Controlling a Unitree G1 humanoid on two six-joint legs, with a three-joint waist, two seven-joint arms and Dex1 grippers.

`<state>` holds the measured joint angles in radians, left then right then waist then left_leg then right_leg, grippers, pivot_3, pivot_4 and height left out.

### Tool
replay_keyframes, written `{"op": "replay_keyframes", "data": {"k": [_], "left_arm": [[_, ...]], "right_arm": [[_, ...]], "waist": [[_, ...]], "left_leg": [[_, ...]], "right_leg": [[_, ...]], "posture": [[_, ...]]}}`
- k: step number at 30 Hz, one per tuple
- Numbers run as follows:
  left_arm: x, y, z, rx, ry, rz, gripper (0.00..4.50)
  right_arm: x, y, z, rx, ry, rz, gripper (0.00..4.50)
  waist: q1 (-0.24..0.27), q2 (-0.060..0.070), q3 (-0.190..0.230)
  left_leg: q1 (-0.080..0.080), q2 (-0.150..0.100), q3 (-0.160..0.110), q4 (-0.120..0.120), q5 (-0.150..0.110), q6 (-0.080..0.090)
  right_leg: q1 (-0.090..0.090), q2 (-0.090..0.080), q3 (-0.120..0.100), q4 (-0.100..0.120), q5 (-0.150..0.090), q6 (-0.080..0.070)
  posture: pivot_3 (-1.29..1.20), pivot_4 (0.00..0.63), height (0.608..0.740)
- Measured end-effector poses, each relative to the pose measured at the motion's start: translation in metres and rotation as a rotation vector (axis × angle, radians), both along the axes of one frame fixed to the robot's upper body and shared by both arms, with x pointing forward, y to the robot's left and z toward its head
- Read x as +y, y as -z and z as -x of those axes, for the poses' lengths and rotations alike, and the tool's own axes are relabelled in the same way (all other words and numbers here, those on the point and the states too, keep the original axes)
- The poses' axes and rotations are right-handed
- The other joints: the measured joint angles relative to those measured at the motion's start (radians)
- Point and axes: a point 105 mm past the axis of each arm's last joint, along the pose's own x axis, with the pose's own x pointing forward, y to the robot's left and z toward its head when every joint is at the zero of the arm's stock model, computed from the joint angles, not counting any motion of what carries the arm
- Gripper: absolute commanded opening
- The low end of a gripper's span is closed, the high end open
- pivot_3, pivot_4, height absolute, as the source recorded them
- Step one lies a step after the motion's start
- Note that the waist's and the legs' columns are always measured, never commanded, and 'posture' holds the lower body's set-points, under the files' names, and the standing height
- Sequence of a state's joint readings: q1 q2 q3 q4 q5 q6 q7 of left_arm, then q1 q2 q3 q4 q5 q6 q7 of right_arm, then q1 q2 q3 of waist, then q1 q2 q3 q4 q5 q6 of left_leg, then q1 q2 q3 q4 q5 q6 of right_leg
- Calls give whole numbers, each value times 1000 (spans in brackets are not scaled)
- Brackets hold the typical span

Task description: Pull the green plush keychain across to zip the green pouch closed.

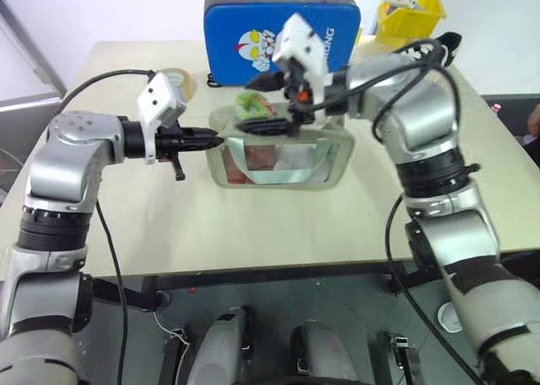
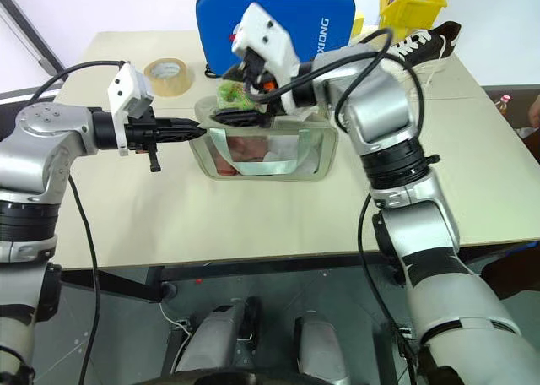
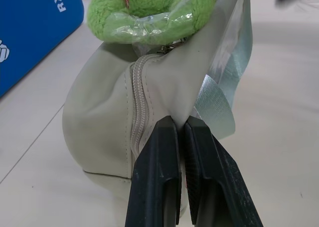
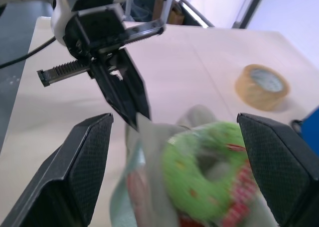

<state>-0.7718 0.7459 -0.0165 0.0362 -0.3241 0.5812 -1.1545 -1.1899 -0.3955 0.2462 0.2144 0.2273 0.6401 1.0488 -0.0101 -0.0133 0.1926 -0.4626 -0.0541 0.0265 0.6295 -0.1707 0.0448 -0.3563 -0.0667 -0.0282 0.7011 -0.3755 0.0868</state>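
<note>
From the head camera, the green pouch [image 1: 283,153] stands on the pale counter [image 1: 253,225], its clear window facing us with pink and white contents inside. The left hand [image 1: 213,138] comes in level from the left, fingers pressed together, pinching the pouch's left end. Over the pouch's top, the right hand [image 1: 272,104] hangs with its fingers spread wide, one behind and one in front of the green plush keychain [image 1: 251,105], which sits at the top left end of the pouch. Behind stands a blue case [image 1: 283,32], a tape roll [image 2: 168,74] to its left, a yellow bin [image 1: 411,17] and a black shoe [image 2: 422,43] at the back right.

On to the left wrist camera: the two black fingers [image 3: 159,182] are clamped on the pouch's fabric just beside the zipper seam, the fuzzy keychain resting up at the zipper's end.

Now the right wrist camera: its fingers [image 4: 82,170] stand far apart, the keychain lying between them, not touching either. Beyond, the left hand nips the pouch's edge, the tape roll lying farther off on the counter.
</note>
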Motion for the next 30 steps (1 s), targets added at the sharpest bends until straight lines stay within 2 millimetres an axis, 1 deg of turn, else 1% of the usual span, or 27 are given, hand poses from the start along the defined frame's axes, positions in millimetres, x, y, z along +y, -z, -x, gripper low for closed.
{"op": "replay_keyframes", "data": {"k": [2, 4, 7, 9, 10, 14, 16, 18, 20, 22, 23, 26, 29, 30], "left_arm": [[0, 0, 0, 1, -1, 1, 0], [0, 1, 0, 2, -3, 2, 0], [0, 1, 0, 2, -4, 3, 0], [0, 0, 0, 2, -4, 5, 0], [0, 0, 0, 1, -5, 5, 0], [0, 0, -1, -1, -9, 8, 0], [-1, 0, -1, -1, -8, 10, 0], [-2, 0, -1, -2, -7, 13, 0], [-2, 0, -2, -3, -9, 18, 0], [-2, 0, -2, -5, -15, 22, 0], [-2, 0, -3, -7, -22, 25, 0], [1, 1, -3, -10, -42, 39, 0], [-2, 2, -4, -14, -48, 58, 0], [-4, 2, -4, -13, -46, 66, 0]], "right_arm": [[-2, 5, -6, 4, 24, 11, 3604], [-5, 10, -10, 19, 42, 26, 2825], [-9, 15, -14, 25, 61, 49, 1313], [-13, 17, -17, 14, 70, 70, 214], [-14, 17, -17, 8, 71, 78, 97], [-21, 19, -18, -18, 80, 111, 97], [-32, 16, -21, -28, 112, 126, 97], [-51, 9, -24, -45, 167, 135, 97], [-77, -5, -26, -92, 244, 146, 97], [-111, -14, -29, -164, 350, 197, 97], [-134, -16, -30, -199, 420, 237, 97], [-183, -4, -30, -220, 572, 337, 97], [-207, 12, -28, -236, 650, 401, 97], [-212, 19, -27, -231, 670, 411, 97]], "waist": [[-4, 0, 0], [-6, 0, 0], [-6, 0, 0], [-6, 0, 0], [-6, 0, 0], [-5, 0, 0], [-2, 0, 0], [0, 0, 0], [0, 0, 0], [2, 0, 0], [2, 0, 0], [-3, 0, 0], [-4, 1, 0], [-4, 1, 0]], "left_leg": [[0, 0, 0, -1, 0, 2], [1, 0, 0, -2, 1, 1], [1, 0, 0, -3, 2, -1], [1, 0, 0, -3, 2, -1], [1, 0, 0, -3, 2, -1], [1, 0, 0, -4, 2, -1], [1, 0, 0, -3, 2, -1], [0, 0, 0, -3, 2, -1], [0, 0, 0, -3, 1, -1], [0, 0, 0, -4, 1, -1], [0, 0, 0, -5, 1, -1], [0, 0, 0, -7, 1, -1], [0, 0, 0, -9, 2, 0], [0, 0, 0, -9, 3, 0]], "right_leg": [[0, 0, 0, 0, 2, 0], [-1, 0, 0, 1, 2, -1], [-2, 0, 0, 2, 2, -1], [-2, 0, 0, 1, 2, -1], [-2, 0, 0, 1, 2, -1], [-2, 0, 0, 1, 2, -1], [-2, 0, 0, 1, 2, -1], [-2, 0, 0, 0, 2, -1], [-2, -1, 0, 0, 2, -1], [-2, -1, 0, -1, 2, -1], [-2, -1, 0, -2, 2, -1], [-1, -1, 1, -3, 2, -1], [1, -1, 1, -3, 2, -2], [1, -1, 1, -3, 2, -2]], "posture": [[0, 150, 740], [0, 150, 740], [0, 150, 740], [0, 150, 740], [0, 150, 740], [0, 150, 740], [0, 150, 740], [0, 150, 740], [0, 150, 740], [0, 150, 740], [0, 150, 740], [0, 150, 740], [0, 150, 740], [0, 150, 740]]}}
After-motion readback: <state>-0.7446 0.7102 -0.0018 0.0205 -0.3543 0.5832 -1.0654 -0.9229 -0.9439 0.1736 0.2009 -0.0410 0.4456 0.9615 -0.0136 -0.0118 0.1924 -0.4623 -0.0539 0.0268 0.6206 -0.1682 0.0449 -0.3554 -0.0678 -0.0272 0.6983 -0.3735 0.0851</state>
